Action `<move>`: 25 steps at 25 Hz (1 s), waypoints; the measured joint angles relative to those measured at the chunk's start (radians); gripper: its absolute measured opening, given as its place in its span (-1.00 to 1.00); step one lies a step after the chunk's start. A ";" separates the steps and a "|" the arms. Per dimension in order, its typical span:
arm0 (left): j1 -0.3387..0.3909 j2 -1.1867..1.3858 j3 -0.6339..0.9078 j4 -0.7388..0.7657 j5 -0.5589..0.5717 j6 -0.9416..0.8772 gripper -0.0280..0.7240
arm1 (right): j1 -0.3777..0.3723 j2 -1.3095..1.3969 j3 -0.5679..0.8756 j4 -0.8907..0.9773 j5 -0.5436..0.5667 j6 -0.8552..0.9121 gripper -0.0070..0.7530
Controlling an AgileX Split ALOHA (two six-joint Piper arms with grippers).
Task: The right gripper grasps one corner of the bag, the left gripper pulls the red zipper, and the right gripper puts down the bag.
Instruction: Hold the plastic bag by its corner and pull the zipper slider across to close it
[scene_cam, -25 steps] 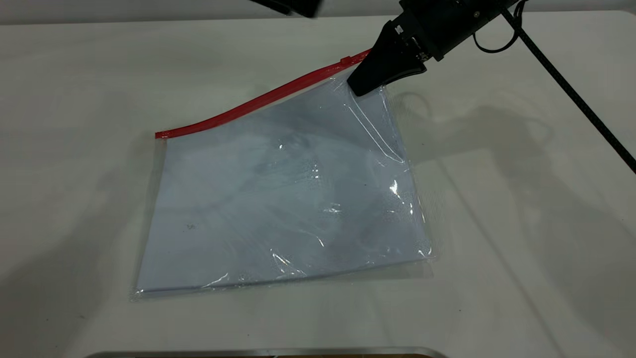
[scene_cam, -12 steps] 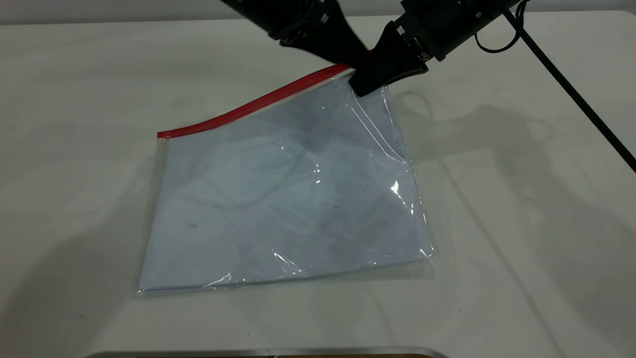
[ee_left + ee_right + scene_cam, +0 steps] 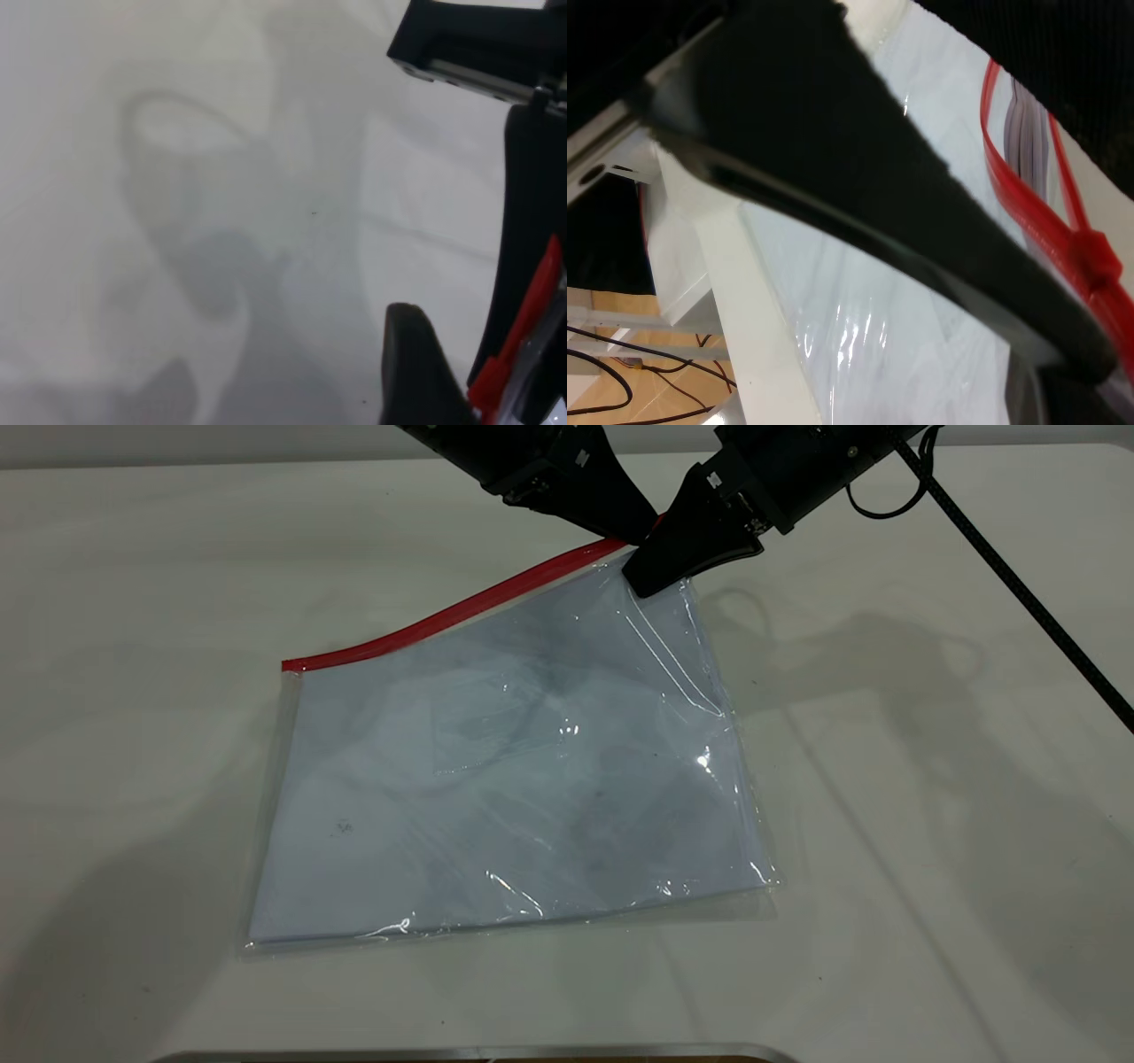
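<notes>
The bag (image 3: 514,779), a clear pouch with white paper inside, lies on the white table (image 3: 133,558). Its far right corner is raised. My right gripper (image 3: 647,583) is shut on that corner, just below the end of the red zipper (image 3: 443,615). The plastic pinched in its jaws (image 3: 1076,390) shows in the right wrist view, with the red slider tab (image 3: 1094,252) beside them. My left gripper (image 3: 640,536) reaches in from the far left, its tip at the zipper right beside the right gripper. Its jaws (image 3: 474,390) stand wide apart with the slider tab (image 3: 492,382) between them.
The right arm's black cable (image 3: 1019,593) trails across the table's far right. A metal edge (image 3: 478,1052) runs along the near side. Bare table surrounds the bag.
My left gripper came down from the top edge to the zipper's right end beside the right gripper. The right gripper kept its hold; the bag barely shifted.
</notes>
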 joint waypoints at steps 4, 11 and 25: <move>0.000 0.017 -0.001 -0.012 -0.002 0.000 0.11 | -0.001 0.000 0.000 -0.006 0.001 0.000 -0.89; 0.000 0.026 -0.001 -0.035 -0.001 0.000 0.05 | -0.001 0.000 0.000 -0.012 -0.005 0.000 -0.89; 0.000 0.026 -0.001 -0.042 0.004 0.032 -0.69 | -0.015 -0.003 0.000 -0.002 0.009 0.000 -0.89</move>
